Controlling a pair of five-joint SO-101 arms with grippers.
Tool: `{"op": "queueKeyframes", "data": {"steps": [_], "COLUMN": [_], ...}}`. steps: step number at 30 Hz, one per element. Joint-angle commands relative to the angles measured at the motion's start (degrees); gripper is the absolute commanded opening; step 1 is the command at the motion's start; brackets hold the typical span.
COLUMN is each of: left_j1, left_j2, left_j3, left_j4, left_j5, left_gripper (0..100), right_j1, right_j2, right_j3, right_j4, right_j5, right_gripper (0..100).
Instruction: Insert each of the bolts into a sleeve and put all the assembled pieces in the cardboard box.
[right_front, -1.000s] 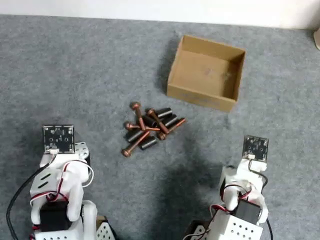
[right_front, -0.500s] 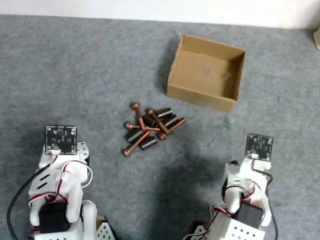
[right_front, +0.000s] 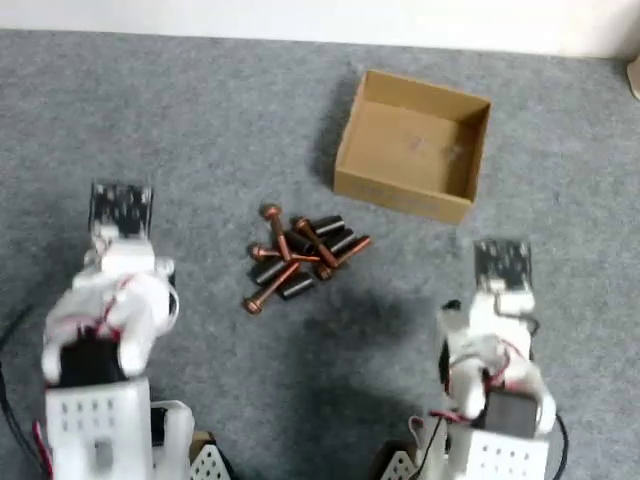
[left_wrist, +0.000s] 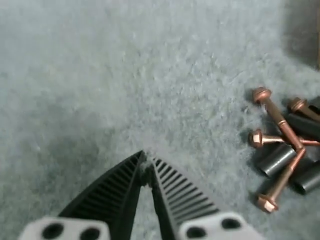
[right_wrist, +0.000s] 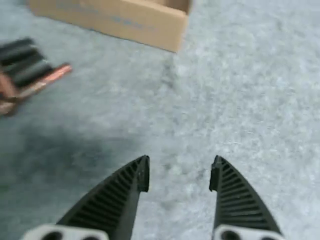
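Several copper bolts (right_front: 272, 285) and black sleeves (right_front: 296, 288) lie in a loose pile mid-carpet, some bolts crossing over sleeves. The pile shows in the left wrist view as bolts (left_wrist: 282, 175) and sleeves (left_wrist: 277, 159) off to one side. My left gripper (left_wrist: 148, 161) hovers over bare carpet with its fingertips together and nothing between them. My right gripper (right_wrist: 179, 173) stands open over bare carpet, empty, with a bolt (right_wrist: 42, 82) and sleeves (right_wrist: 22, 61) off to its side. The cardboard box (right_front: 413, 146) stands empty beyond the pile.
Grey carpet (right_front: 180, 130) covers the whole table. The left arm (right_front: 105, 310) is left of the pile, the right arm (right_front: 495, 340) at the front right. The box's near wall (right_wrist: 115, 20) lies ahead of my right gripper.
Both grippers have turned, and the right one has risen. The right gripper moved farther. The pile and the box have not moved.
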Motion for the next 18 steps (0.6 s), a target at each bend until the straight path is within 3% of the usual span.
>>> {"op": "queueKeyframes", "data": {"steps": [1,8,15,18], "left_j1": [0.0,5.9,8.3,7.3], "left_j2": [13.9,23.3,23.6,23.6], "left_j3": [-10.2,-13.8,1.8,5.6], "left_j4": [-1.4,-5.9,-26.2,-30.4], "left_j5": [3.7,6.4,6.3,6.3], "left_gripper": [1,1,1,1], "right_j1": [-6.8,-18.3,-28.0,-31.1], "right_j2": [18.7,45.4,60.2,64.8], "right_j3": [-12.7,-27.9,-30.9,-31.3], "right_j4": [0.3,-5.3,-16.8,-17.9], "right_j5": [-2.4,-3.7,-3.6,-4.0], "right_gripper": [18.8,18.8,18.8,18.8]}}
